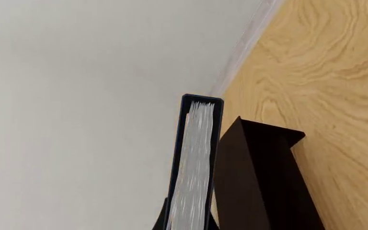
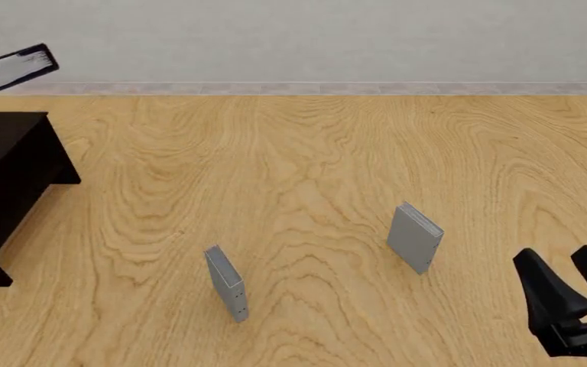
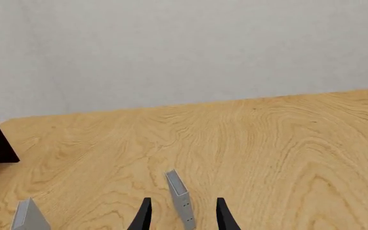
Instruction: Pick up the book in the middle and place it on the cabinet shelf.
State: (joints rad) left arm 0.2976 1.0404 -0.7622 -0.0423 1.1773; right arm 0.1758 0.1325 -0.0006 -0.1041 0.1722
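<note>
**A:** Where is your book?

**B:** Your black-covered book (image 2: 10,71) hangs in the air above the dark cabinet (image 2: 6,180), tilted, held at its hidden end; the left jaws' grip can't be made out.

**A:** And your right gripper (image 2: 569,284)?

**B:** Its jaws stand apart, empty, near the right-hand thin grey book (image 2: 415,237), well away from the cabinet, over the wooden worktop (image 2: 304,168).

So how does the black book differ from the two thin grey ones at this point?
The black book is thick, dark-covered with a white page block; the grey books are thin and plain grey. The black book is lifted and tilted above the cabinet at the table's left; the grey ones stand upright on the table. All three are closed.
</note>
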